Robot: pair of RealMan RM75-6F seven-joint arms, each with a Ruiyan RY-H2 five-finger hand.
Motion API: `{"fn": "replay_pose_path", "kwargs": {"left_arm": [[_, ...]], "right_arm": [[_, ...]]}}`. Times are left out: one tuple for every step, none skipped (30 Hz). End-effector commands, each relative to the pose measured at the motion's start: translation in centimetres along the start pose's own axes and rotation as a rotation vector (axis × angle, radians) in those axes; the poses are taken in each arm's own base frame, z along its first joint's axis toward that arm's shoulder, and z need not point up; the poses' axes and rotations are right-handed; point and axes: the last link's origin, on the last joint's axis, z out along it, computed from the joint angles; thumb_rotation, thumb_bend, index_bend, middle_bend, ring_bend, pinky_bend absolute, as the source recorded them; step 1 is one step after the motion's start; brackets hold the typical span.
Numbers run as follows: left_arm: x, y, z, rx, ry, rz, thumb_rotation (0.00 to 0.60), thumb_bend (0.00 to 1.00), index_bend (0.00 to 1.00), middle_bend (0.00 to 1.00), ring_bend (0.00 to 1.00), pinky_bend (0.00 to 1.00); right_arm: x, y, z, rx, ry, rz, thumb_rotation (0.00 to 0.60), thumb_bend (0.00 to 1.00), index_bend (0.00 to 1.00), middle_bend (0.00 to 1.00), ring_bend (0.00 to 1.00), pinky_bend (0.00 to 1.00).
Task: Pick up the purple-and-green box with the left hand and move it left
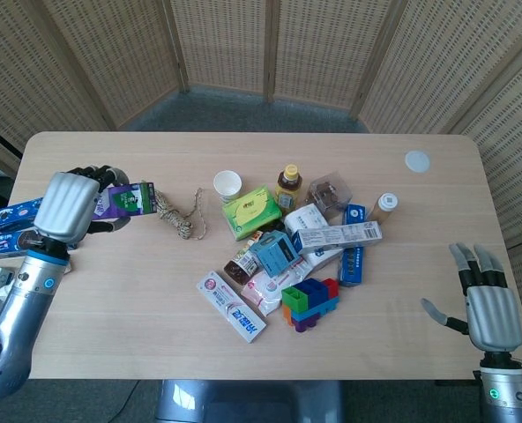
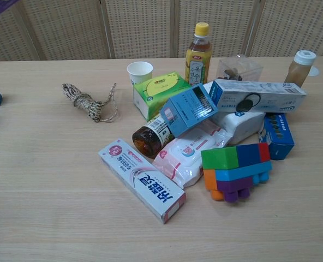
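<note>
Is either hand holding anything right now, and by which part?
The left hand grips the purple-and-green box by its left end. The right hand holds nothing, fingers apart.

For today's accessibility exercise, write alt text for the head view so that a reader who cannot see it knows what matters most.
The robot's left hand holds the purple-and-green box at the table's left side, beside a twine bundle. A pile of boxes, bottles and toy blocks fills the middle, and the right hand hangs open at the lower right.
</note>
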Motion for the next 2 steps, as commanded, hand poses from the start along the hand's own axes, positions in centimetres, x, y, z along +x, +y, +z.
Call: {"fn": "replay_pose_path", "kwargs": {"left_arm": [[0.09, 0.15, 0.11, -0.001, 0.005, -0.006, 0.6, 0.22, 0.7, 0.76, 0.64, 0.58], [0.04, 0.2, 0.17, -0.001, 0.004, -0.008, 0.6, 0.22, 0.7, 0.76, 0.64, 0.58]], "right_arm": [[0.05, 0.14, -0.07, -0.003, 0.002, -0.002, 0.0, 0.19, 0.0, 0.12, 0.0, 0.0], [0.06, 0.18, -0.08, -0.004, 0.001, -0.001, 0.0, 0.19, 0.0, 0.12, 0.0, 0.0]]}}
